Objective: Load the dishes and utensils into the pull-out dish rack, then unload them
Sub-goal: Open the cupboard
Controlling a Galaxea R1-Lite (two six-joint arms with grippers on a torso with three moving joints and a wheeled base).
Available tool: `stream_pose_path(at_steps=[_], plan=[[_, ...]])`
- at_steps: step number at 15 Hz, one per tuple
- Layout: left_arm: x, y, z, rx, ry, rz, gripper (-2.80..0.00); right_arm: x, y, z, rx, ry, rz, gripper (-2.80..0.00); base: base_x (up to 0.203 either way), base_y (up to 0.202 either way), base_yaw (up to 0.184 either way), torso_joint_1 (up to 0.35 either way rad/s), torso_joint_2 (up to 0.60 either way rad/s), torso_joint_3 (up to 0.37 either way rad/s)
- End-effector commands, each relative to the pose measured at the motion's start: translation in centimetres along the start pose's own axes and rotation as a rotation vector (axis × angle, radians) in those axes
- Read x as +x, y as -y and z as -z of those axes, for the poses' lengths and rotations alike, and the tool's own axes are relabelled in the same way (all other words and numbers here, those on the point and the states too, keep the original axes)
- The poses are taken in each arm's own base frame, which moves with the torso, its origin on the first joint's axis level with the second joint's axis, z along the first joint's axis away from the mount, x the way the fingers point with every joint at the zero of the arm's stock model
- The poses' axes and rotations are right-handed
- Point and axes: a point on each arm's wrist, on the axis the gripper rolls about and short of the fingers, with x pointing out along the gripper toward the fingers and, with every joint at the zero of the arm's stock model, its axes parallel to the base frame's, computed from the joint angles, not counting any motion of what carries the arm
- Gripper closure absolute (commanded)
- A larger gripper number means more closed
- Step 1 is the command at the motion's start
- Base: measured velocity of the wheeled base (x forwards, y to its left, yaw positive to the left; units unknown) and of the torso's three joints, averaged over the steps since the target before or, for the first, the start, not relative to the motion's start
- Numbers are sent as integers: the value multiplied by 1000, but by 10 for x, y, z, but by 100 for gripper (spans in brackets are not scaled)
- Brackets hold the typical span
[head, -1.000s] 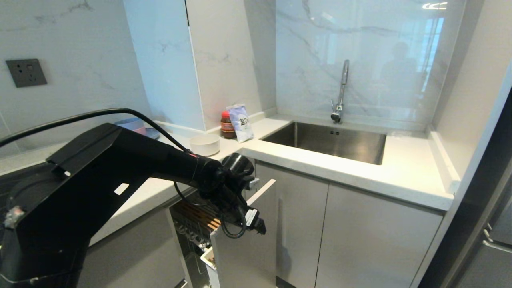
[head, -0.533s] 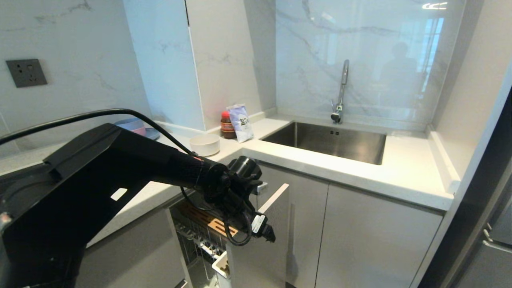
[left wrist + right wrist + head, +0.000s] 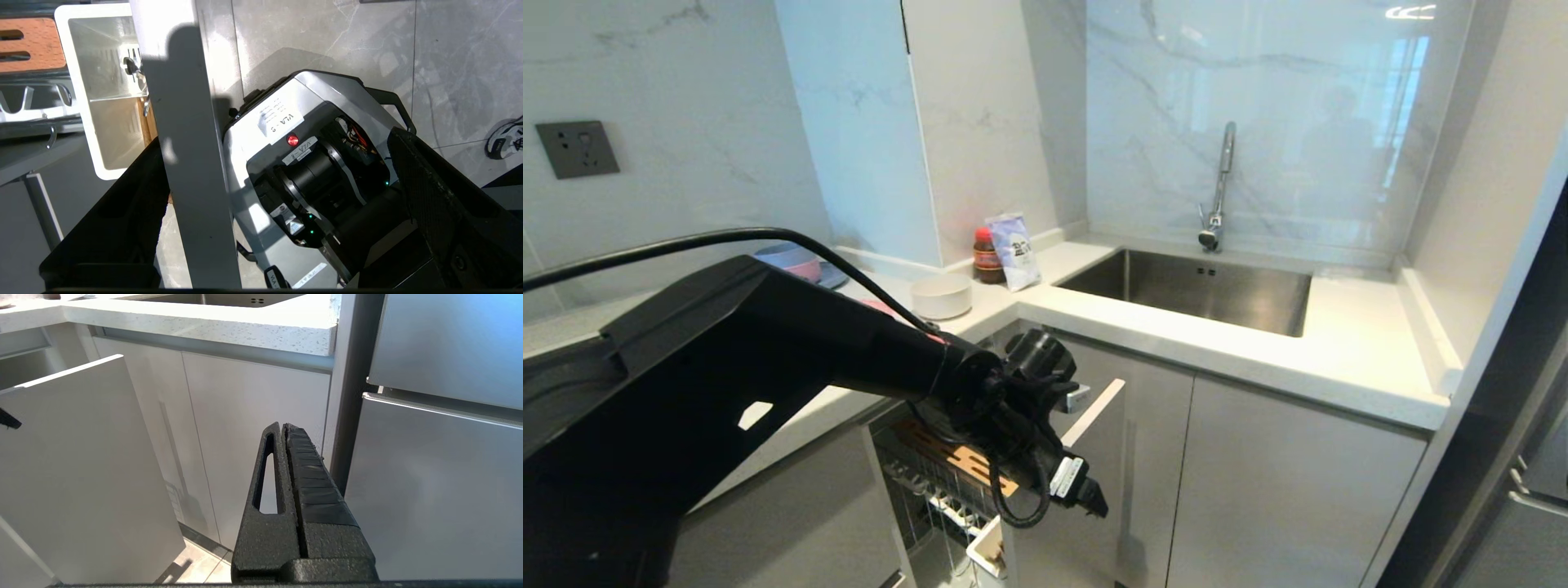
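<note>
Grey laminate, the front panel (image 3: 186, 163) of the pull-out dish rack (image 3: 947, 482), stands edge-on between the fingers of the left gripper (image 3: 261, 196), and that straddle is where trouble could start. If the arm swings sideways instead of straight along the slide, one finger (image 3: 122, 228) would likely lever against the panel and jam or twist the drawer; if the fingers slip off the top edge, the rack may stop only partly out. A hard tug could also rattle whatever sits in the white cutlery cup (image 3: 102, 102) just behind the panel (something thin and metallic shows there, perhaps the fork, though I cannot be sure).

That gripper is spread as wide as it goes and clamps nothing: the panel passes through the gap, close to the cup-side finger, and real contact cannot be told. The slotted wood strip (image 3: 956, 461) lies further behind the panel. The off-white bowl (image 3: 941, 295) waits on the counter (image 3: 1339, 343) beyond the panel. The right gripper (image 3: 284, 473) hangs pressed together and empty, well apart from the panel.
</note>
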Motion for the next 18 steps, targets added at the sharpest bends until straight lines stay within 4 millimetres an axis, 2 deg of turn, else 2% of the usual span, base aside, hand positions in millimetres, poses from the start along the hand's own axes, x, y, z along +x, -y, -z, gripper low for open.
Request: stream_pose_path(at_steps=[1, 7, 12, 18], plan=[[2, 9, 4, 18, -10, 22, -280, 0, 0, 0, 0, 1, 0, 0, 0, 0, 0, 0, 0, 0], [6, 29, 11, 57, -41, 76, -280, 0, 0, 0, 0, 1, 0, 0, 0, 0, 0, 0, 0, 0], [-7, 44, 13, 59, -27, 148, -280, 0, 0, 0, 0, 1, 0, 0, 0, 0, 0, 0, 0, 0], [-26, 44, 11, 61, 21, 155, -280, 0, 0, 0, 0, 1, 0, 0, 0, 0, 0, 0, 0, 0]])
